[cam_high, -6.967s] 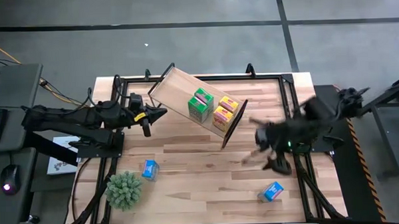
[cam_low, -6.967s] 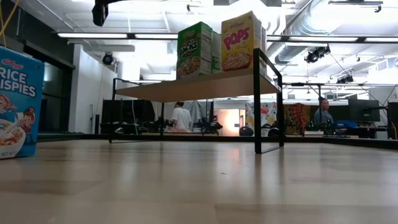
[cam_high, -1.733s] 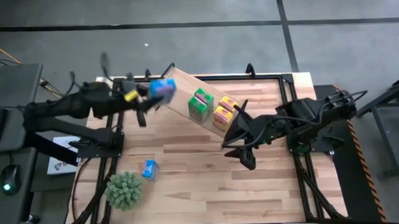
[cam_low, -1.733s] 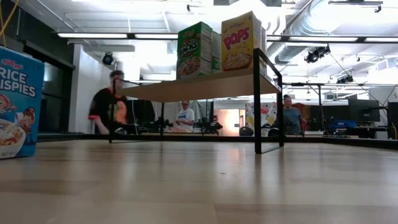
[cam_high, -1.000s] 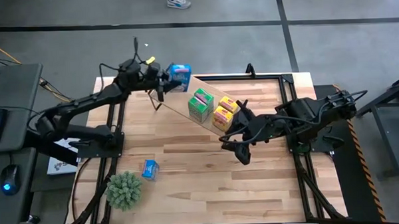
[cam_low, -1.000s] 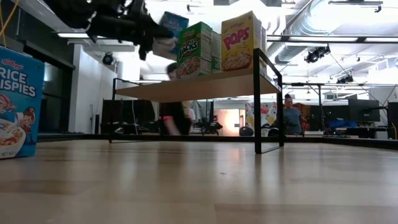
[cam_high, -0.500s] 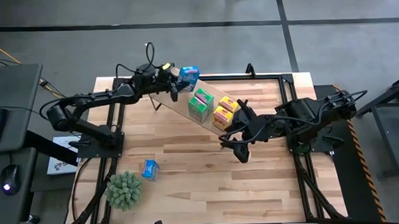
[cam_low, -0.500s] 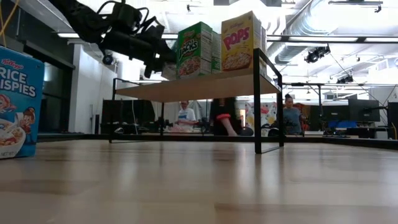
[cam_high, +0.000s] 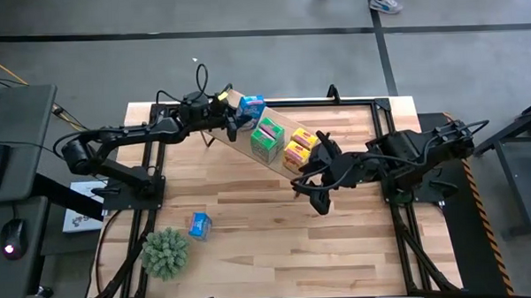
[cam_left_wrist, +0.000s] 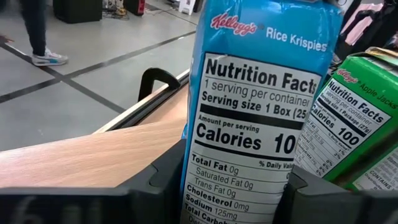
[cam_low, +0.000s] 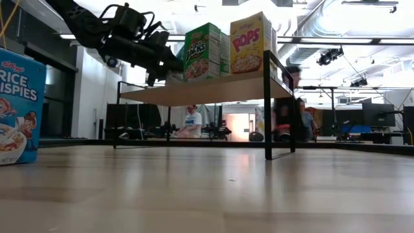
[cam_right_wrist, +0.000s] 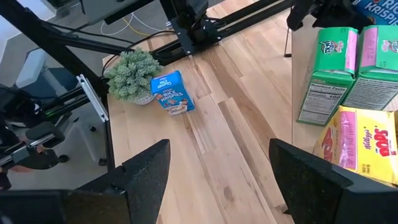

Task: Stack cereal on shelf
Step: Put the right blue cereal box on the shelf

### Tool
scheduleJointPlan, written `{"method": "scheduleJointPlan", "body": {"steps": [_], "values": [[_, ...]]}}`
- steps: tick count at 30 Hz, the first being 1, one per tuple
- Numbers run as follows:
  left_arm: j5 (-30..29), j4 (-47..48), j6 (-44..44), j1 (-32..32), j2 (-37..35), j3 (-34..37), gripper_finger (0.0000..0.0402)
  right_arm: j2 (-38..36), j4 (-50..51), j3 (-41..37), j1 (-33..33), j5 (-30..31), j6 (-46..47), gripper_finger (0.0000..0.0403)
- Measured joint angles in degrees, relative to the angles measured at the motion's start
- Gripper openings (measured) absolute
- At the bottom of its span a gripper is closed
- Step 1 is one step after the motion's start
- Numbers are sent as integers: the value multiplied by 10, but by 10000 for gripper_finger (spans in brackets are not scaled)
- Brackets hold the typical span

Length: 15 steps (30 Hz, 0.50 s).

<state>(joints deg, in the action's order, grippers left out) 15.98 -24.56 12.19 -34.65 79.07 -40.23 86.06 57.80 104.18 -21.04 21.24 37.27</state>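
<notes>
A blue Rice Krispies cereal box (cam_left_wrist: pixel 261 106) stands upright in my left gripper (cam_high: pixel 236 116), over the far-left part of the light-wood shelf (cam_high: pixel 238 123). It is right beside the green Apple Jacks box (cam_left_wrist: pixel 351 134). Green boxes (cam_high: pixel 267 138) and yellow boxes (cam_high: pixel 299 150) stand on the shelf plank. Another blue box (cam_high: pixel 198 225) lies on the table. My right gripper (cam_high: pixel 318 190) is open and hovers off the shelf's right end, holding nothing. My left gripper pinches the blue box's lower half (cam_left_wrist: pixel 205 180) between its two fingers (cam_left_wrist: pixel 163 182), one on each broad face, so the nutrition panel faces the wrist. The fingers come level from the table's left. The box stays upright; the gripper hides its bottom, so whether it rests on the plank does not show.
A fuzzy green plant ball (cam_high: pixel 165 252) sits at the table's near-left corner, with the loose blue box beside it. The shelf's black frame end (cam_low: pixel 267 107) stands on the table. A large Rice Krispies box (cam_low: pixel 19 107) fills the low view's left edge. People move in the room behind.
My left gripper has carried the blue box toward the right and down, from beyond the shelf's far-left corner to a spot over the plank beside the green boxes. The box has stayed upright in the fingers.
</notes>
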Motion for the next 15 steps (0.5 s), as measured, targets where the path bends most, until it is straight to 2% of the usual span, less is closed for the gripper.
{"method": "scheduleJointPlan", "body": {"steps": [5,15], "values": [[0,6,-3,0,-4,0,154,0,0,0,0,0,0,266],[4,17,6,0,-14,1,238,0,0,0,0,0,0,266]]}}
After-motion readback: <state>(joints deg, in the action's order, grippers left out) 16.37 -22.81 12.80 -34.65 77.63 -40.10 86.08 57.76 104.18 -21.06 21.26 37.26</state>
